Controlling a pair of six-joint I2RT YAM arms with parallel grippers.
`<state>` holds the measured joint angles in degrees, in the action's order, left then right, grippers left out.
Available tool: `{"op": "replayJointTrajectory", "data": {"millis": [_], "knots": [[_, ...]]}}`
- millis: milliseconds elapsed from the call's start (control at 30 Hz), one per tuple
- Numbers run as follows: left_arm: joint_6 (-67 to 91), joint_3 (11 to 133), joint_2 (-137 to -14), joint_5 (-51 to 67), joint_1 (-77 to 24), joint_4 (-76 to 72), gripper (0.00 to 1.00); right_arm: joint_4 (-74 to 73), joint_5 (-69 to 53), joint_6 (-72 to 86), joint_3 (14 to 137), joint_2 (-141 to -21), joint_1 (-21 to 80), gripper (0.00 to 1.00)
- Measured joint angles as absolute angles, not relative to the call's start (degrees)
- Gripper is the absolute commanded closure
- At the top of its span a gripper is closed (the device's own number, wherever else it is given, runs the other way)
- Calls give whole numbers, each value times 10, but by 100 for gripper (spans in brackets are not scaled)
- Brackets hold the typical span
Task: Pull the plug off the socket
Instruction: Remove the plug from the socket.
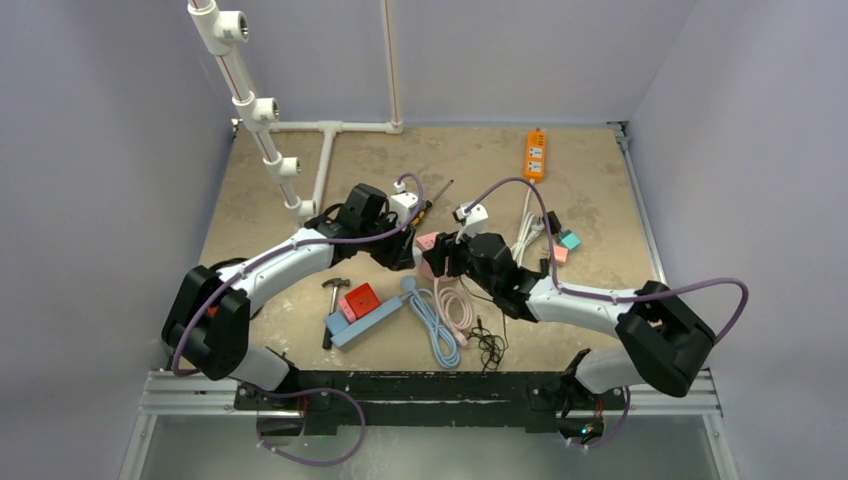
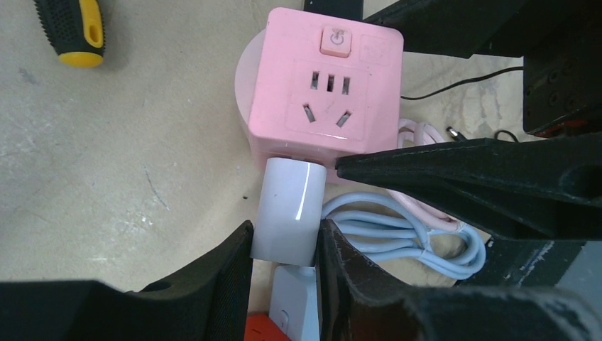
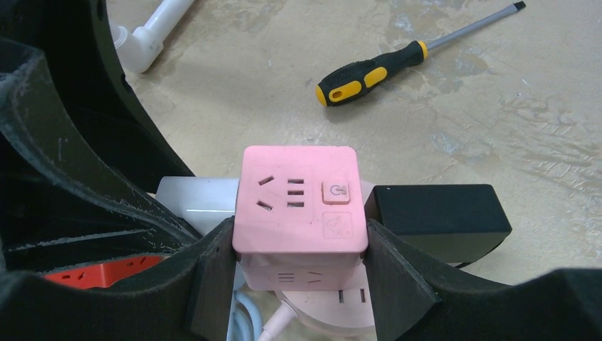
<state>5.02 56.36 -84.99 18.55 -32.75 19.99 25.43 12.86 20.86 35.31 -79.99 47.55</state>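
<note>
From above, the two arms meet near the middle of the desk. The pink socket cube (image 1: 428, 243) sits there between the left hand (image 1: 405, 247) and the right hand (image 1: 446, 256). An orange power strip (image 1: 536, 153) lies by the far edge, and white pipes (image 1: 262, 110) rise from the far left corner. A hammer (image 1: 333, 290), a red block (image 1: 362, 297) and coiled light blue cable (image 1: 430, 322) lie nearer the front edge.

In the left wrist view, the left hand (image 2: 286, 238) pinches the white plug (image 2: 289, 206) from both sides, its fingers (image 2: 220, 284) pressed against the plug body. The plug's far end is seated in the side face of the pink socket cube (image 2: 323, 85). The light blue cable (image 2: 397, 234) lies just beside the plug, and a screwdriver (image 2: 74, 28) handle shows at the top left.

In the right wrist view, the right hand (image 3: 299, 234) clamps the pink socket cube (image 3: 298, 202), one finger (image 3: 213, 273) on each side face. The white plug (image 3: 195, 195) sticks out of the cube's left side, and a black adapter (image 3: 440, 213) touches its right side. The screwdriver (image 3: 376, 71) lies on the desk (image 3: 497, 128) beyond the cube.
</note>
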Motion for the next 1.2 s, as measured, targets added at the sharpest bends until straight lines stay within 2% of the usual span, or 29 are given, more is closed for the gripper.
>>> {"op": "replayJointTrajectory", "data": {"millis": [533, 867, 1200], "knots": [[53, 565, -845, 231, -319, 195, 100, 255, 140, 203, 340, -772, 477, 100], [40, 563, -845, 191, -318, 192, 100, 233, 173, 248, 392, -835, 483, 100], [41, 563, -845, 162, -322, 192, 100, 239, 170, 242, 389, -834, 484, 100]]}}
